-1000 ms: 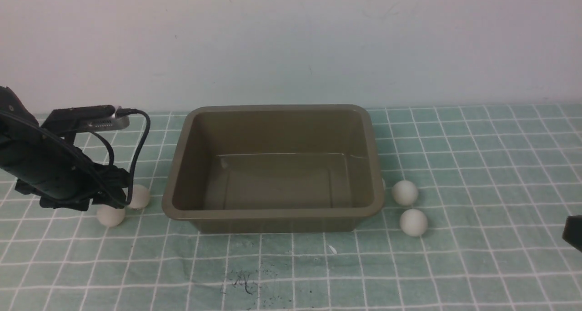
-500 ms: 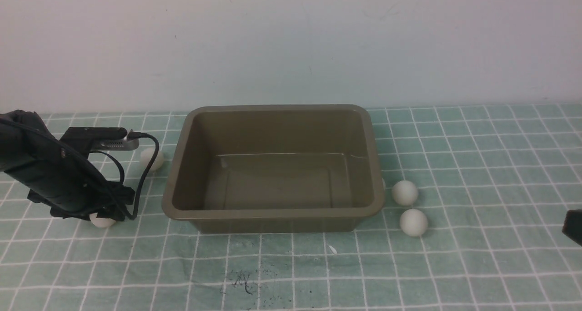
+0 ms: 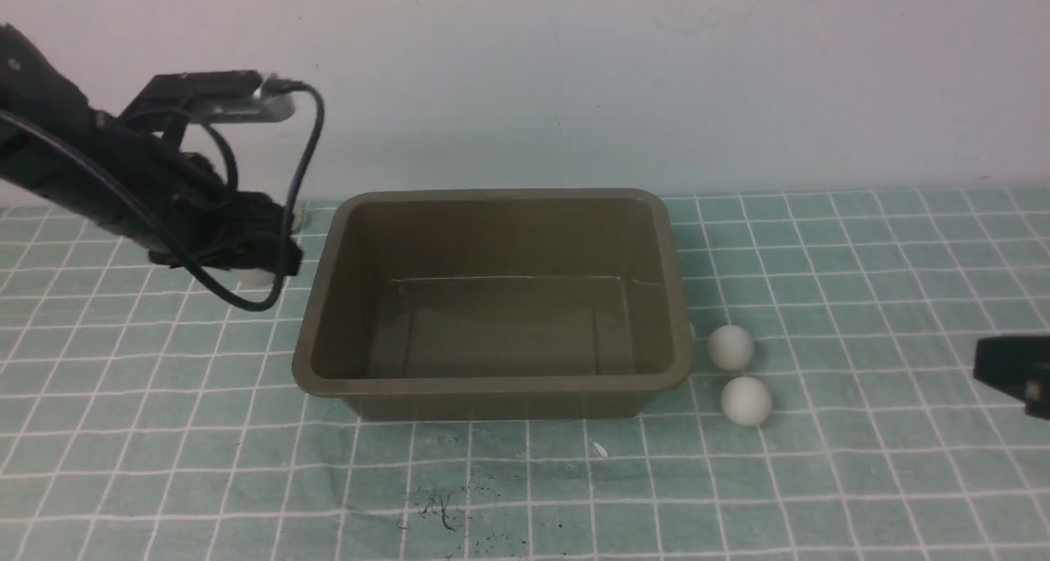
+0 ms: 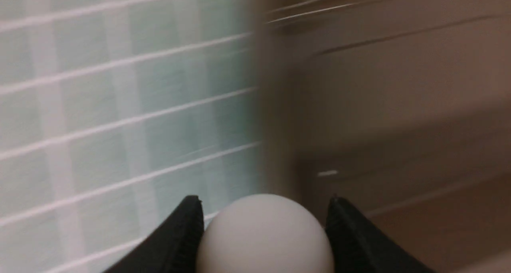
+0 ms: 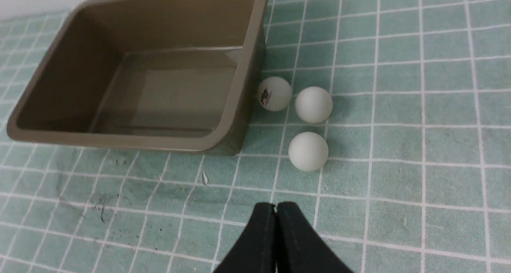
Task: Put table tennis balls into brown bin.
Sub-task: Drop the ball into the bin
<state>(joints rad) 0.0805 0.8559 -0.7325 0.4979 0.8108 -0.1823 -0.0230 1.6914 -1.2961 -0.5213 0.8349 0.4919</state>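
The brown bin (image 3: pixel 492 385) stands mid-table, with nothing inside it. My left gripper (image 4: pixel 264 199) is shut on a white table tennis ball (image 4: pixel 265 235). It hangs above the cloth just left of the bin's left wall (image 4: pixel 399 85). In the front view a sliver of that ball (image 3: pixel 257 279) shows under the left gripper (image 3: pixel 267 262). Three more balls lie right of the bin: a logo-printed ball (image 5: pixel 274 93) against its wall, a second ball (image 5: pixel 313 104) and a third ball (image 5: pixel 308 151). My right gripper (image 5: pixel 276 206) is shut and holds nothing, nearer than those balls.
A green cloth with a white grid (image 3: pixel 861 257) covers the table, and a pale wall stands close behind the bin. Dark specks (image 3: pixel 439 508) mark the cloth in front of the bin. The left arm's cable (image 3: pixel 308 143) loops near the bin's left rim.
My left arm dropped onto a ball left of the bin, closed on it, then rose and swung toward the bin's left rim. The right gripper edged further into view.
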